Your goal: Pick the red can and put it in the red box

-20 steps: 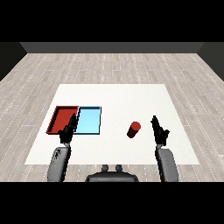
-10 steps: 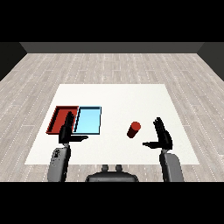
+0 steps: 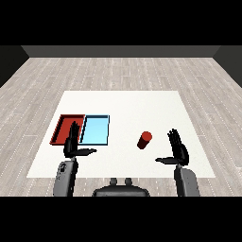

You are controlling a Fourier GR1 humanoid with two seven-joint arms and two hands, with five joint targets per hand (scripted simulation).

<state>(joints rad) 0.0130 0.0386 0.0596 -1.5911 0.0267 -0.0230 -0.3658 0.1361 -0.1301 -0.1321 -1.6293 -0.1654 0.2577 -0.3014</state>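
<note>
White table on grey plank floor

Bare table between red can and right hand — unobstructed.

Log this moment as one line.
phase: pre-grasp | red can: upright on table, untouched | right hand: open beside can | left hand: open | red tray: empty
</note>
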